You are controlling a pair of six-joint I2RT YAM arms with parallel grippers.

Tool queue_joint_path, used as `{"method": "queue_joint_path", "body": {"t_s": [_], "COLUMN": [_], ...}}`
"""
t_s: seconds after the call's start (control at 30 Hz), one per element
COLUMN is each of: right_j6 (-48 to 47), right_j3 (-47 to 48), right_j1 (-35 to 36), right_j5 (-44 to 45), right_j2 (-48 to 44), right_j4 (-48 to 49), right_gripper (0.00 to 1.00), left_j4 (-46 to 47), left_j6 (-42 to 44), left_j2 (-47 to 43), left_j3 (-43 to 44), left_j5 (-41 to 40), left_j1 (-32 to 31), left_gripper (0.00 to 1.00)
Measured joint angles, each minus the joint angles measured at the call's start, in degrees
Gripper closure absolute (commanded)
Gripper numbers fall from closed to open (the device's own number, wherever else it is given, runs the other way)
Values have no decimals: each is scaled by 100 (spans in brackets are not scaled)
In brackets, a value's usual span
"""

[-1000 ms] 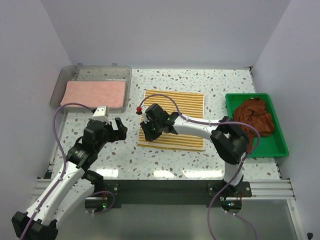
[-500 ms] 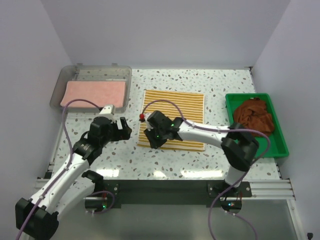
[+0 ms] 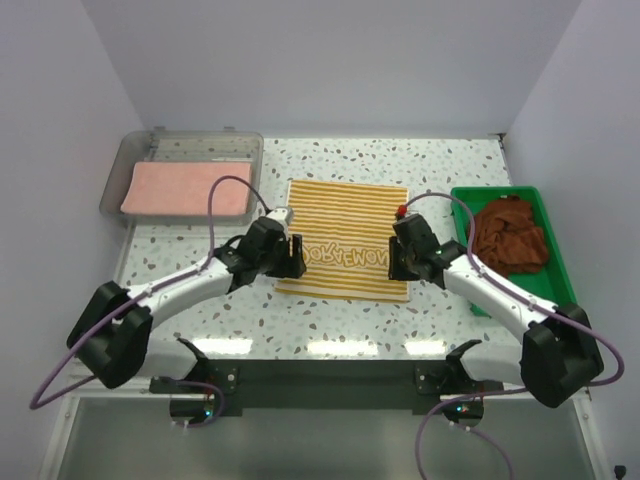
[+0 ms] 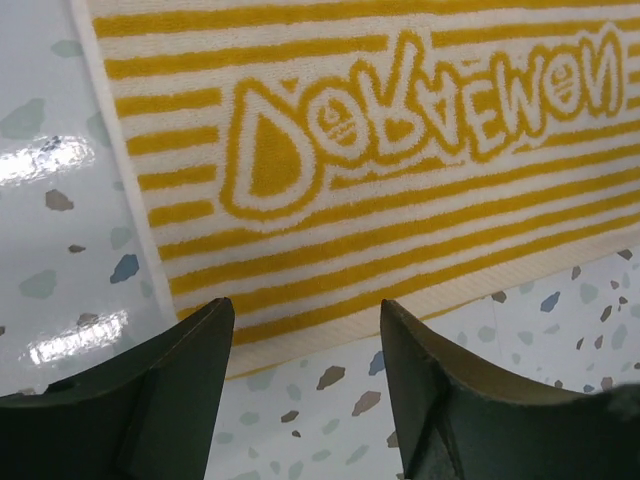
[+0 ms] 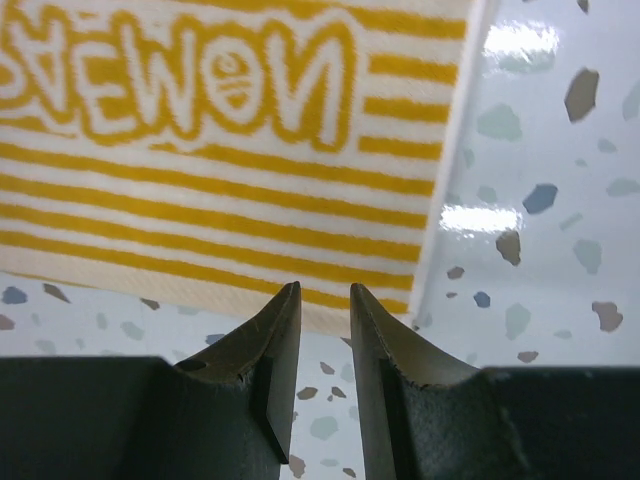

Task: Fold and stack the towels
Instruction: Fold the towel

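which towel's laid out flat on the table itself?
The yellow-and-white striped cloth towel, centre, with lettering. The salmon-pink towel lies in the clear grey plastic bin; the rust-brown towels are bunched in the green plastic tray.

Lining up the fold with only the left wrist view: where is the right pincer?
Observer: The right pincer is at the striped towel's near right corner, jaws nearly together, nothing between them.
Operator: Other towels?
Observer: A pink towel lies flat in the grey bin, far left.
Operator: And on the right?
Observer: The brown towels sit crumpled in the green tray.
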Motion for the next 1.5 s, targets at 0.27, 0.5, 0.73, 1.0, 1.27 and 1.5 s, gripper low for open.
{"method": "queue_joint_path", "body": {"t_s": [0.27, 0.5, 0.73, 1.0, 1.27, 1.5], "right_j6": [501, 870, 1412, 1530, 1381, 1381], "right_j3": [-911, -1207, -1604, -1735, -1360, -1360], "right_j1": [-297, -328, -337, -326, -326, -326], "right_j5": [-2, -151, -570, -776, -525, -448], "right_j2": [-74, -63, -660, -1453, -1539, -1349], "right_j4": [238, 361, 212, -651, -1108, -1104], "right_gripper": [71, 72, 71, 68, 66, 66], "left_j4": [330, 815, 774, -597, -1241, -1305], "left_j6": [-72, -505, -1139, -1307, -1519, -1554], "left_j2": [1169, 938, -282, -1292, -1552, -1207], "left_j3": [146, -433, -1473, -1491, -1355, -1377], "left_j5": [-11, -118, -79, -275, -595, -619], "left_j1": [-175, -221, -240, -295, -295, -295], "left_gripper": [56, 63, 61, 34, 41, 61]}}
